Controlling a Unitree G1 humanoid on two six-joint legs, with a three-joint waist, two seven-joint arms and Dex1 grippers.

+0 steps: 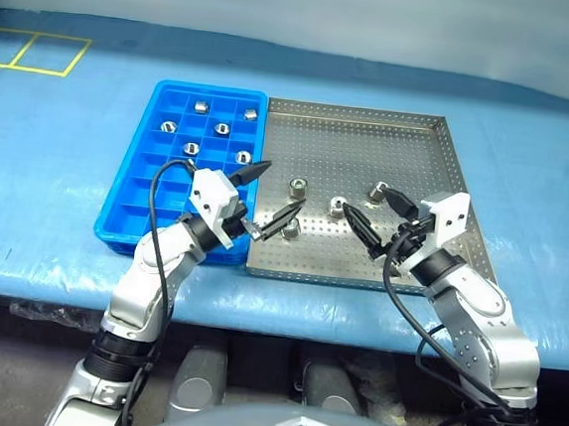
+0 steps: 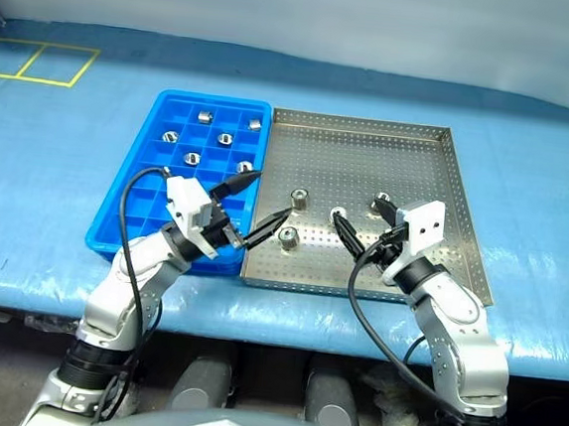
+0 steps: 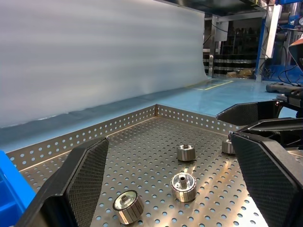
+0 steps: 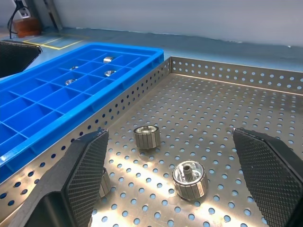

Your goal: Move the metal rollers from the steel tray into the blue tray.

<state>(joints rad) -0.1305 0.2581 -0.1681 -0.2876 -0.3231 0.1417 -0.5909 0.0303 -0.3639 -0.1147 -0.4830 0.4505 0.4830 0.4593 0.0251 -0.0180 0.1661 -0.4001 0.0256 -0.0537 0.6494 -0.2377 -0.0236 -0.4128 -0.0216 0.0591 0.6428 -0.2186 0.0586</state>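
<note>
4 metal rollers (image 1: pixel 297 186) sit in the steel tray (image 1: pixel 371 136), near-middle; 6 more already in the blue tray (image 1: pixel 131 205) to its left, far cells. Left claw (image 1: pixel 269 198) and right claw (image 1: pixel 376 220) both released, nothing held, hovering over the near part of the steel tray. Best next, I'd judge: drop left claw straight over the near-left roller (image 1: pixel 290 229), straddle it, clench gently so it doesn't roll off.

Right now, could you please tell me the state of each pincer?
Left pincer: open, holding nothing, above the steel tray near its edge by the blue tray.
Right pincer: open, holding nothing, over the steel tray.
</note>
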